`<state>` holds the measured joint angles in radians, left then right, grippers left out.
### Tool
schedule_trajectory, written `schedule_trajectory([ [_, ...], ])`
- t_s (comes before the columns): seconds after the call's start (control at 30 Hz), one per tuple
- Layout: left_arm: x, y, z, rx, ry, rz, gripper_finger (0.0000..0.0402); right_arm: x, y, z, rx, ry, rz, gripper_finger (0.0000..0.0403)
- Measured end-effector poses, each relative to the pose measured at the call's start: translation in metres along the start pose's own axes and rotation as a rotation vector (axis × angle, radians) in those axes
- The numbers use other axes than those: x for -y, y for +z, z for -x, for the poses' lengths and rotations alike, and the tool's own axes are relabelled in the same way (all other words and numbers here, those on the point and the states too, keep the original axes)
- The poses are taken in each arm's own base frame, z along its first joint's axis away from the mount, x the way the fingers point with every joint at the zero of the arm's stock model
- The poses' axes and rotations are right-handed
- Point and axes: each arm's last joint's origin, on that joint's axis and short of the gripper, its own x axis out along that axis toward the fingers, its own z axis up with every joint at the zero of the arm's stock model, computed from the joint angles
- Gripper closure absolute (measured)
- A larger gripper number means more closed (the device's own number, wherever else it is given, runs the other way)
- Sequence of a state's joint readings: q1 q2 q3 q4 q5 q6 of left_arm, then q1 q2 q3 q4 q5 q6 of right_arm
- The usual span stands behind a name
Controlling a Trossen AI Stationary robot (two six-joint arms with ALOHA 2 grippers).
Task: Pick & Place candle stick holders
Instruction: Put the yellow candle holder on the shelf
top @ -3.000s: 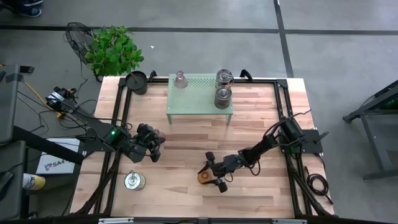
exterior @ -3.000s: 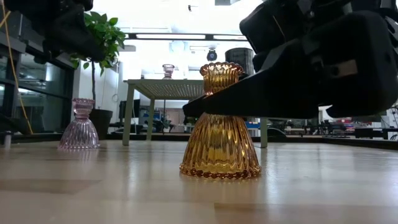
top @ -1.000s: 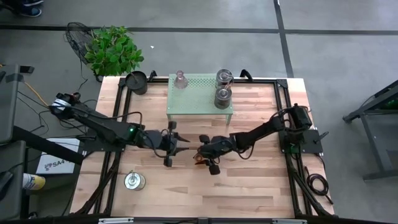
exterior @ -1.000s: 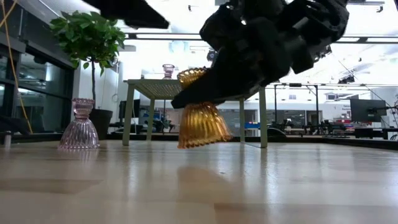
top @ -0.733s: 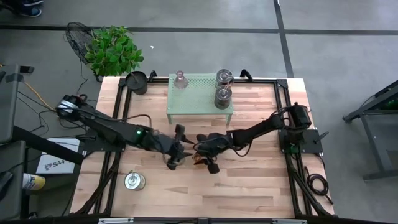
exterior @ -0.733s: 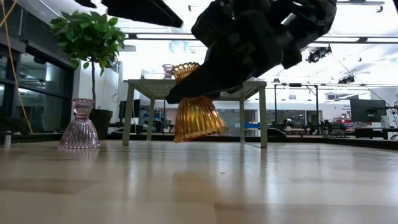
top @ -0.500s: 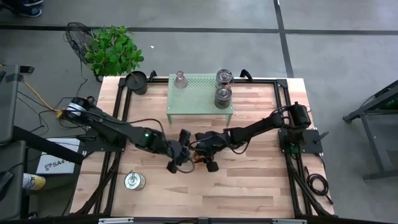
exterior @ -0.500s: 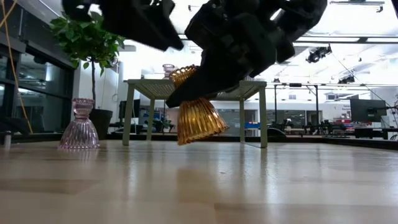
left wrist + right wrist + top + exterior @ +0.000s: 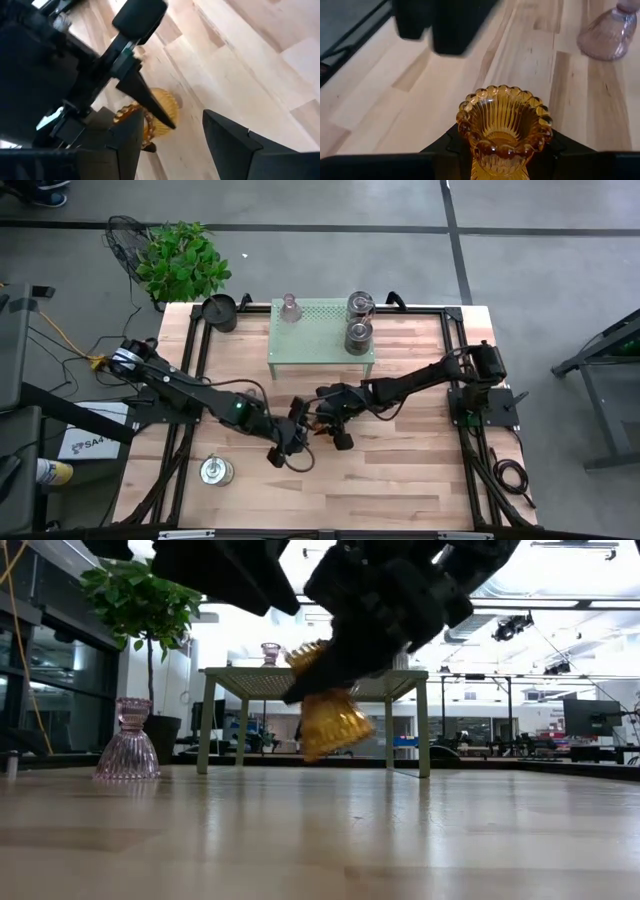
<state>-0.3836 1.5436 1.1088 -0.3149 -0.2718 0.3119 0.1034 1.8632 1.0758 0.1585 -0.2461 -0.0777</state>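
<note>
We find the right gripper (image 9: 330,425) clamped on the amber holder (image 9: 331,720), tilted in the air above mid-table, the left gripper (image 9: 290,434) spread open just beside it, the pink holder (image 9: 127,743) standing farther off.

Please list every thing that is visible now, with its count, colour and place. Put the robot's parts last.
amber candle holder: 1, amber-orange glass, tilted in the air above the table's middle, held by the right claw
pink candle holders: 2, pale pink glass, one on the green stand, one on the table near the stand's front left
metallic candle holders: 3 seen, silvery-grey, two on the green stand's right side, one at the table's front left
green stand: 1, pale green, at the table's far middle
black pot: 1, black, at the table's far left corner
plant: 1, green, on the floor beyond that corner
wooden table: 1, light wood
right claw: shut on the amber candle holder
left claw: open, close beside the amber candle holder
</note>
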Motion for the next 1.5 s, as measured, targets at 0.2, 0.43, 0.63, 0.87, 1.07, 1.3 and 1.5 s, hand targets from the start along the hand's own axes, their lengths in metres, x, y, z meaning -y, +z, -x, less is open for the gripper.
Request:
schedule_trajectory([
  [0.2, 0.004, -0.003, -0.009, -0.047, 0.042, -0.020, 0.0204, -0.002, 0.004, 0.006, 0.014, 0.036, 0.009, 0.0281],
  [0.43, 0.008, -0.006, -0.017, -0.079, 0.053, -0.043, 0.0205, -0.004, 0.006, 0.008, 0.022, 0.045, 0.014, 0.0281],
  [0.63, 0.008, -0.004, -0.017, -0.058, 0.057, -0.045, 0.0205, -0.004, 0.008, 0.009, 0.034, 0.050, 0.018, 0.0281],
  [0.87, 0.008, -0.004, -0.020, -0.058, 0.061, -0.058, 0.0205, -0.005, 0.010, 0.009, 0.058, 0.053, 0.020, 0.0281],
  [1.07, 0.008, -0.003, -0.019, -0.053, 0.065, -0.067, 0.0206, -0.006, 0.011, 0.008, 0.065, 0.054, 0.023, 0.0281],
  [1.3, 0.008, -0.003, -0.019, -0.054, 0.073, -0.067, 0.0258, -0.007, 0.012, 0.008, 0.069, 0.056, 0.026, 0.0281],
  [1.5, 0.007, -0.003, -0.019, -0.056, 0.089, -0.066, 0.0319, -0.009, 0.012, 0.008, 0.069, 0.057, 0.025, 0.0281],
])
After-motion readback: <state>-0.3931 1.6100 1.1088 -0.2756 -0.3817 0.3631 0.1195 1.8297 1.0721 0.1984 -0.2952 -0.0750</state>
